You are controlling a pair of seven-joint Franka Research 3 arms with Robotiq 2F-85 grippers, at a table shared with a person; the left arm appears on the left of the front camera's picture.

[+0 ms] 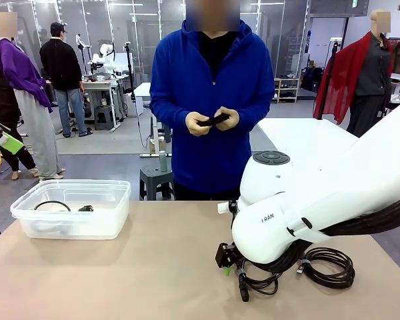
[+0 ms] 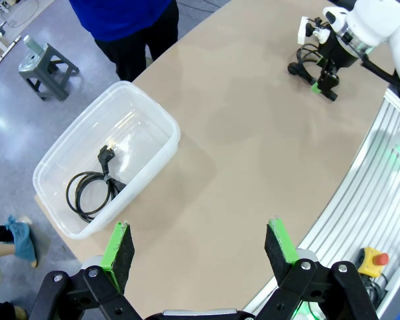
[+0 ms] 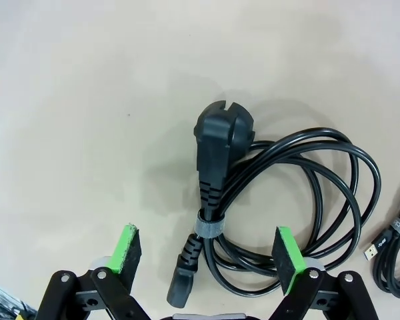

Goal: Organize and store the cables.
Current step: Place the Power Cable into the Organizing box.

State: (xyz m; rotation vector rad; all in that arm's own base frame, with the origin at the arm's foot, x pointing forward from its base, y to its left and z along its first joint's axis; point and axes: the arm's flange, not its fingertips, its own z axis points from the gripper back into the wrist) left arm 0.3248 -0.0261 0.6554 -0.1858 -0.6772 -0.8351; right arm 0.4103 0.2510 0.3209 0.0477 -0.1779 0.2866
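- Front view: a person in a blue hooded top (image 1: 210, 80) stands at the far side, pinching a small black strip (image 1: 215, 120) between one hand (image 1: 199, 123) and the other hand (image 1: 229, 119).
- On the left of the tan surface (image 1: 153, 267) sits one clear plastic bin (image 1: 73, 230), and there's one coiled black cable in the bin (image 1: 52, 205).
- Over on the right, the white right arm (image 1: 307, 207) is bent low, with the right gripper (image 1: 232, 265) down just above the surface. Two coils lie there: a bundled black power cable (image 1: 260, 285) under the gripper and a thinner black cable coil (image 1: 328, 268) just beside it.
- Left wrist view: the left gripper (image 2: 200, 243) hangs above the surface with its green pads (image 2: 120, 248) spread wide and nothing between them. Below it the bin holds that single plugged coil. Far off, the right gripper sits over its cables.
- Right wrist view: the right gripper's jaws are spread wide, one pad on either side of the power cable, and I can't tell whether they touch it. The cable is one coil with a round black plug (image 3: 221, 130) and a grey strap (image 3: 210, 227) around it. At the right edge is part of the second coil and its small metal-tipped connector (image 3: 372, 252).
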